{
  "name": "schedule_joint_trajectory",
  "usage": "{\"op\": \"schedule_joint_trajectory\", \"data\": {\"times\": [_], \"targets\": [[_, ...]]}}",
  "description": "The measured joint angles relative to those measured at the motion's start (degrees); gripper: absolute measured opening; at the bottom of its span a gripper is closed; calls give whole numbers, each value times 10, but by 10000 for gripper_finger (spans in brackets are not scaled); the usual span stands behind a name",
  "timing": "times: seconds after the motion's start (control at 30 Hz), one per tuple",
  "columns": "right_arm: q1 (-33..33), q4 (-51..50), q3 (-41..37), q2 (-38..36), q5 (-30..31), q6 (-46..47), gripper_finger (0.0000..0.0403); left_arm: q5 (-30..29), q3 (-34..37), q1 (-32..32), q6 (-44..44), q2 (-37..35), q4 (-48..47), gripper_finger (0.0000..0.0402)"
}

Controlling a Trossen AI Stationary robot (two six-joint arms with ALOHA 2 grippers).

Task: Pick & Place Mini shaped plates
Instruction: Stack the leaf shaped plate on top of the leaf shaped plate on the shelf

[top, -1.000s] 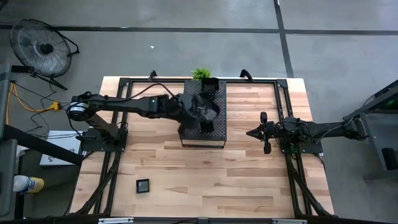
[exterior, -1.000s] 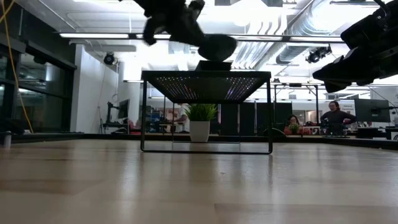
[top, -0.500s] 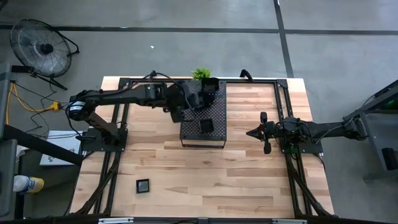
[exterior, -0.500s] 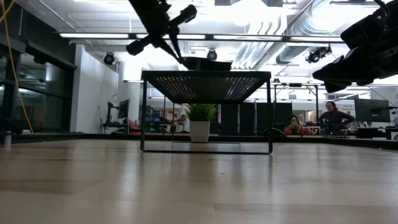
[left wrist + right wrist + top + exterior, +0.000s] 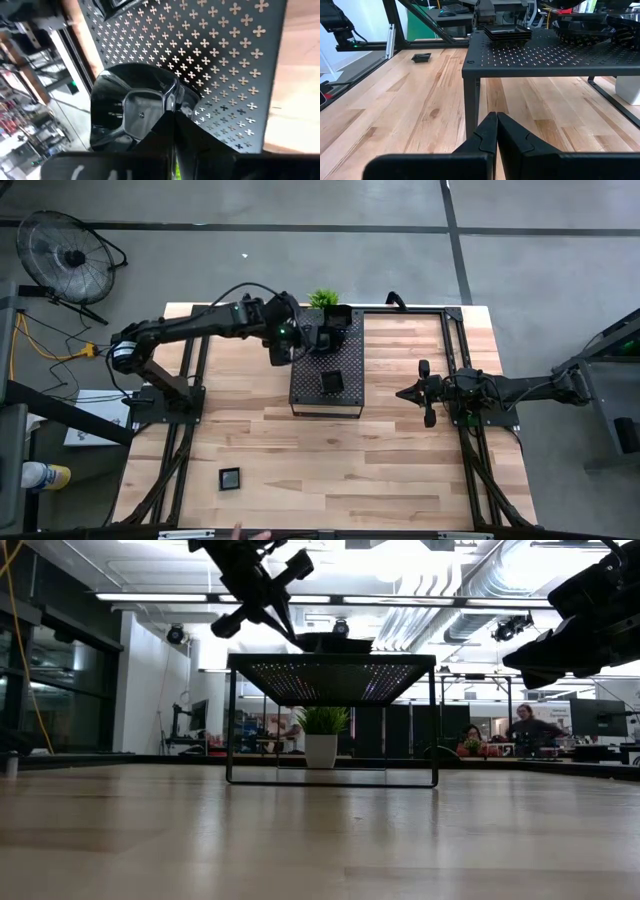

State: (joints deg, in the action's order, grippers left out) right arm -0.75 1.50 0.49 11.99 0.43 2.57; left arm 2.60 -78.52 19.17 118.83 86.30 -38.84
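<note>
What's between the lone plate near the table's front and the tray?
Only bare wood lies between the lone plate and the tray, as the high view shows.

Desk: my light wood top, with black bars along its sides.
Tray: big, dark, full of tiny holes, standing on thin legs.
Plant: small and green, in a white pot behind the tray.
Fan: round, on the grey floor near me.
People: far back in the room.

Two dark, matte black jointed arms. Left arm: slim tubular links, looping black cable, small green light near wrist. Right arm: same build. Fingers: black, angular, tapering to narrow tips.
</note>
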Motion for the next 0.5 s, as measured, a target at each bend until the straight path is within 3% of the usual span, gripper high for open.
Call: {"op": "schedule_joint_trajectory", "data": {"times": [0.23,0.5], "targets": [[0,0,0,0,0,0,5,83,0,31,28,0,19,0],[0,0,0,0,0,0,5,88,0,41,53,26,30,0]]}}
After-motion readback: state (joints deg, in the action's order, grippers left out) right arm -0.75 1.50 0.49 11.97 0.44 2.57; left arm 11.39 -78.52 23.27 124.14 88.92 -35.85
